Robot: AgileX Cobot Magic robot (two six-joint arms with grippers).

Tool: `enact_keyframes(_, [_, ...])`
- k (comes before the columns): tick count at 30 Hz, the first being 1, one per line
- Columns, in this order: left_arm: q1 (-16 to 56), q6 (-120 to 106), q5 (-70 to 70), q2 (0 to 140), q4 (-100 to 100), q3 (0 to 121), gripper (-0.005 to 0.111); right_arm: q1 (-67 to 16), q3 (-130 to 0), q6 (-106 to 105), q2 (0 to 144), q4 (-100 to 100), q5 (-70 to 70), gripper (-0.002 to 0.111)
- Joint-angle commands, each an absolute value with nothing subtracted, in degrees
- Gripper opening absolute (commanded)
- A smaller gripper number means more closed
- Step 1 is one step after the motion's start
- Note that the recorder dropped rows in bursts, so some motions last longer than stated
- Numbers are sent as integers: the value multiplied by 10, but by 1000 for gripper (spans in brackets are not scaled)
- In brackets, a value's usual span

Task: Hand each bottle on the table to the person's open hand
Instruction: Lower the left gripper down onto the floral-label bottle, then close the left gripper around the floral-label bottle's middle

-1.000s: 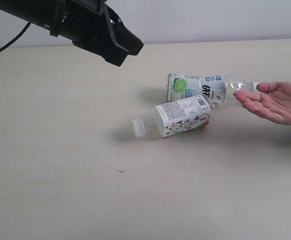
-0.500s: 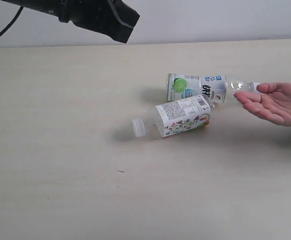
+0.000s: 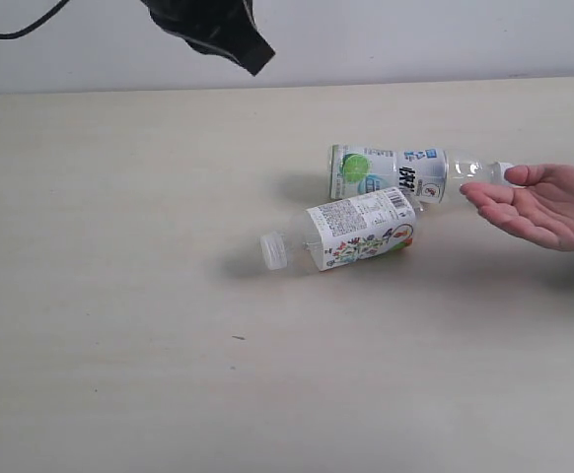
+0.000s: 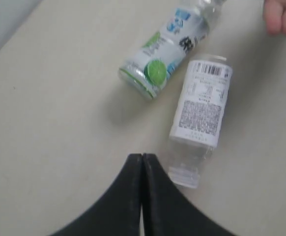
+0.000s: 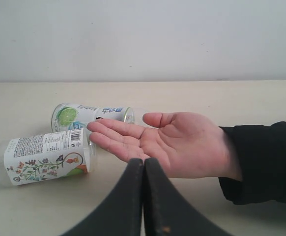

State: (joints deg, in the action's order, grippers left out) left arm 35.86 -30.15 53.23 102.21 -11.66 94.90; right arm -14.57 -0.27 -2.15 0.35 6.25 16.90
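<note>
Lime-label bottle (image 3: 386,175), floral-label bottle (image 3: 358,230), both lying flat, open hand (image 3: 548,204) beside

Ext view: left hand (image 3: 251,51) cut by top edge, only its dark tip shows; can't tell fr here whether fingers part or meet. On rt edge, person's open hand (image 3: 548,202) is cut off, wrist out of pic. Cap end of lime-label bottle (image 3: 386,174) sits partly behind the thumb tip; touching or not, can't tell.

L wrist view: soft blur, label print unreadable. Lime-label bottle's neck runs off the pic edge; only a few fingertips of the person show in a corner.

R wrist view: lime-label bottle's neck hidden behind the person's fingers. Flower-label bottle (image 5: 44,157) loses its cap end at the edge. Black sleeve (image 5: 266,162) & right hand (image 5: 144,164) both cut by edges.
</note>
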Motion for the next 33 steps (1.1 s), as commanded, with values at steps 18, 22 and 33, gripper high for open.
enact_keyframes(18, [473,-296,700,1263,0,1159,72,-147,0,-22,0,61,164,0])
enact_keyframes(22, [473,-296,700,1285,0,1159,72,-147,0,-22,0,61,164,0])
enact_keyframes(33, [473,-296,670,1311,0,1159,83,-147,0,-22,0,61,164,0])
